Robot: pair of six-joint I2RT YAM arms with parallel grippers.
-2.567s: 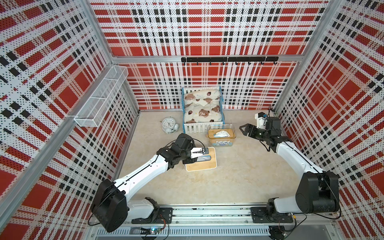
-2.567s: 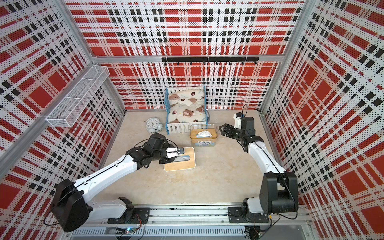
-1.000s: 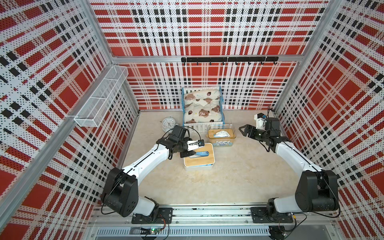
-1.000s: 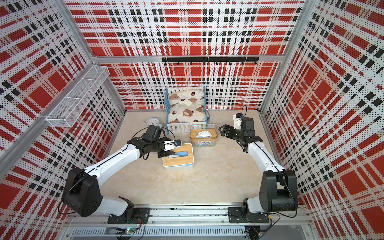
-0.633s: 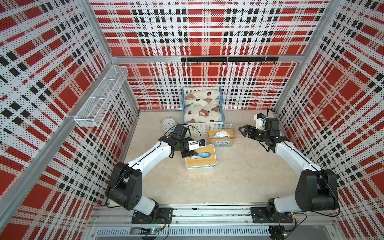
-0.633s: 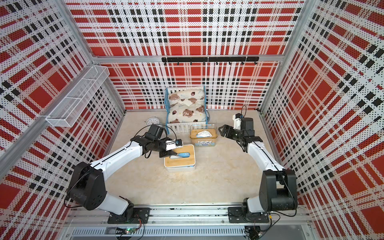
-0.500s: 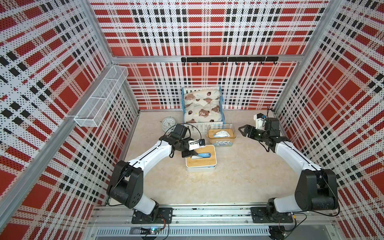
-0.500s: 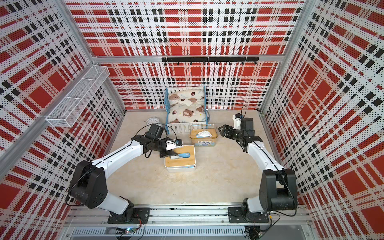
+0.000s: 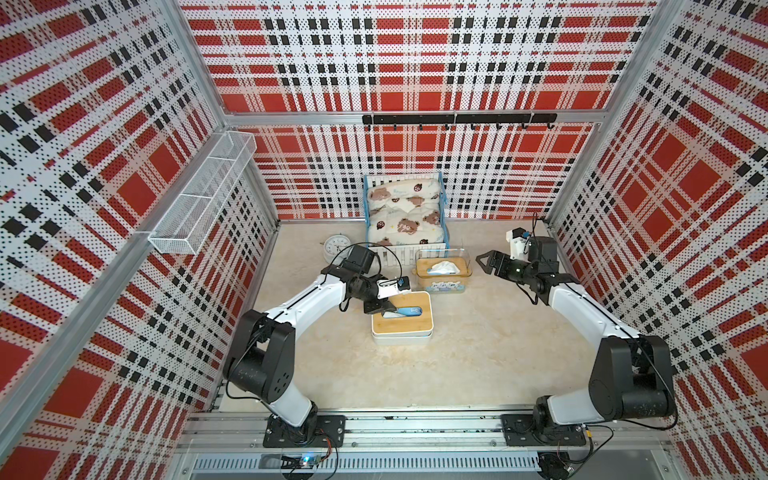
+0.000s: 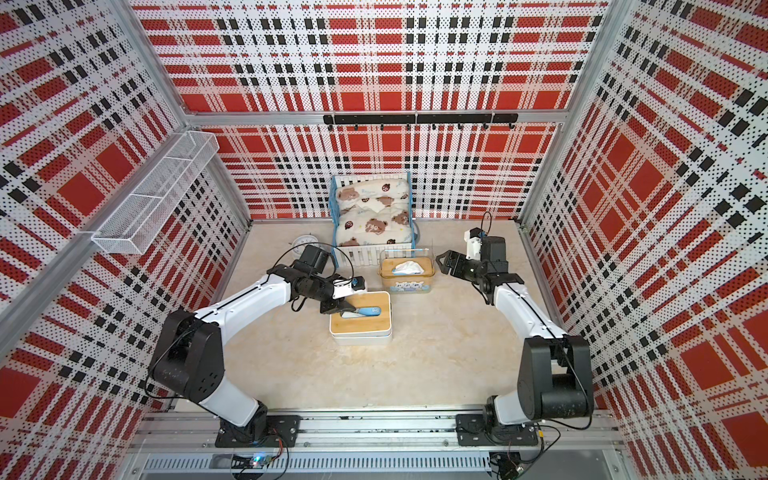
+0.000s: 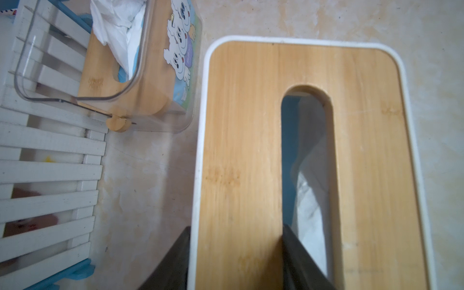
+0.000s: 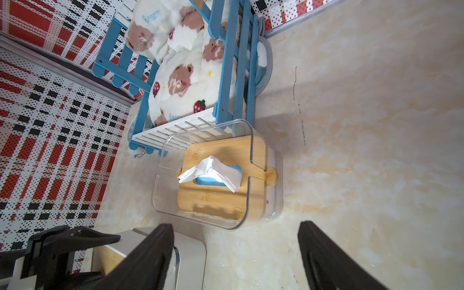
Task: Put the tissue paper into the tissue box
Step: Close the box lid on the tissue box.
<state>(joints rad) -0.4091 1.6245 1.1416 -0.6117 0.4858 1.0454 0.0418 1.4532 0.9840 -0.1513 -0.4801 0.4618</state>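
Lowered since the earlier view, the bamboo lid [image 11: 241,150] now lies flat on the white tissue box [image 9: 401,338].
Left gripper [image 9: 386,309], half-spread, pinches the lid, with one finger outside the rim and one in the slot. The tissue paper [image 11: 311,195] sits inside the box, just past that inner finger. Right gripper [image 9: 482,264] hangs wide open and empty. The likely next move is to let go and lift clear without snagging the sheet.
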